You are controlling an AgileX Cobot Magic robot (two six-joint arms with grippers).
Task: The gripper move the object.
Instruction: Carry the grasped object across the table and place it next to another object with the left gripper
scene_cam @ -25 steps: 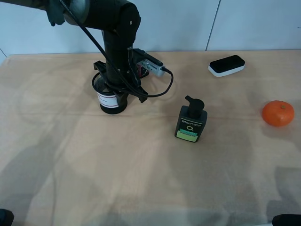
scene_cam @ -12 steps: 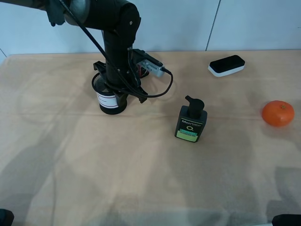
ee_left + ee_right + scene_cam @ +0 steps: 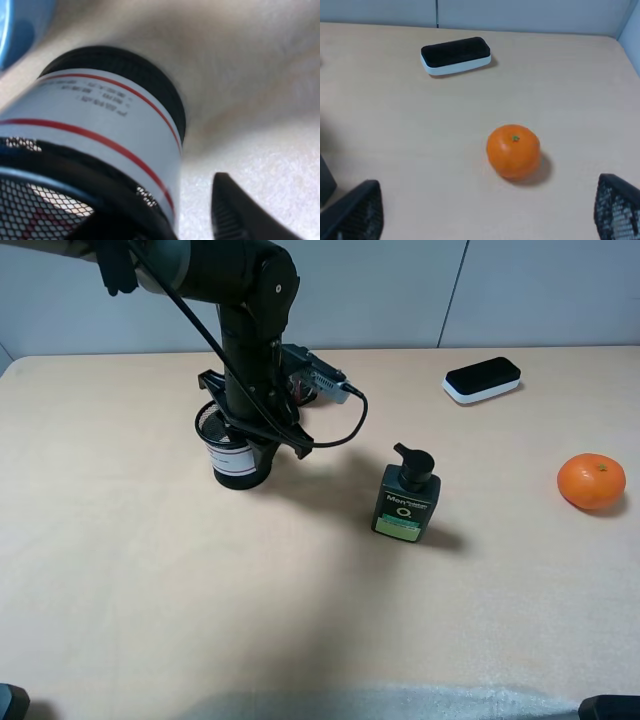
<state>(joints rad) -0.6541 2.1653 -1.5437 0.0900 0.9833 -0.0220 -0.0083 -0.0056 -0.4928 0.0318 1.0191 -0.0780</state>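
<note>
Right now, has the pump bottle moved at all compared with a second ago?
No. The pump bottle stands on the same spot, just as far left of the orange as before.

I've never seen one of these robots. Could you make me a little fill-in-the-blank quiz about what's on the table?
The mesh pen cup has a white band with thin ____ stripes. In the high view, the pump bottle stands ____ the pen cup and the orange. The right gripper has its jaws ____, with nothing between them.
Missing words: red; between; open.
</note>
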